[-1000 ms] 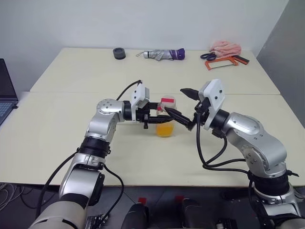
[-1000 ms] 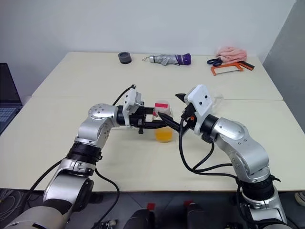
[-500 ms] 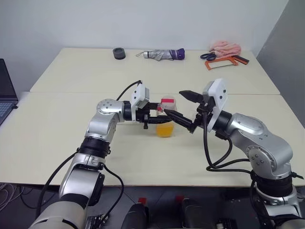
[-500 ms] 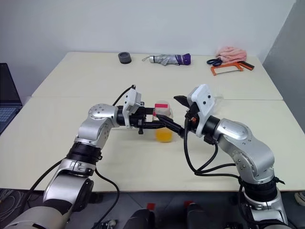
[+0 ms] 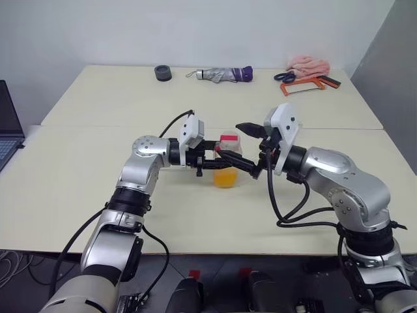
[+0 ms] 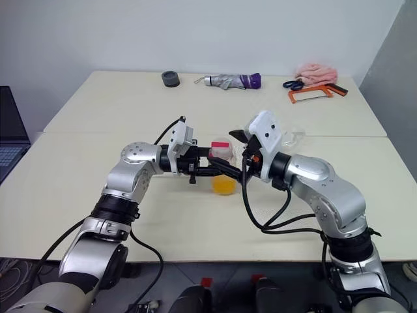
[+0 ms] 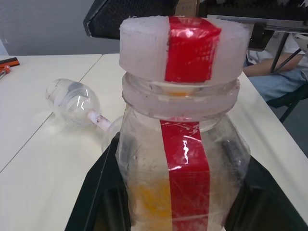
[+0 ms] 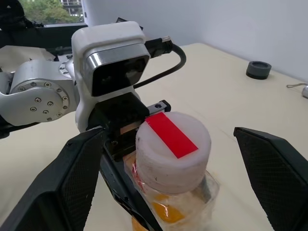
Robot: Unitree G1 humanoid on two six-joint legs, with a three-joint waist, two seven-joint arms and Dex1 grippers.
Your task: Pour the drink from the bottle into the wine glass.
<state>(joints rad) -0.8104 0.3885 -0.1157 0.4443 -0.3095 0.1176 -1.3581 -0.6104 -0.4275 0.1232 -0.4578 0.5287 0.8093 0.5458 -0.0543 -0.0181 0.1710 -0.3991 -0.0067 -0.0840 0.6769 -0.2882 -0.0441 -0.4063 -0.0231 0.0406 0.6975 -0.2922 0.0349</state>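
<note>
My left gripper (image 5: 220, 163) is shut on the body of the bottle (image 5: 227, 162), a small clear bottle with a red strip, and holds it upright just above the table. The bottle's white cap (image 8: 172, 149) is on. The orange drink (image 5: 225, 177) fills its lower part. My right gripper (image 5: 232, 141) is open, with one finger on each side of the cap and not touching it. The wine glass (image 7: 73, 100) lies on its side on the table beyond the bottle and also shows behind my right wrist (image 6: 293, 135).
Along the table's far edge lie a black tape roll (image 5: 163, 72), a folded umbrella (image 5: 225, 74), scissors (image 5: 284, 76), an orange hacksaw (image 5: 303, 86) and a pink cloth (image 5: 308, 64). A laptop (image 5: 6, 124) sits at the far left.
My right gripper has swung in toward the bottle, so its open fingers now flank the cap. The left gripper and the bottle have kept still.
</note>
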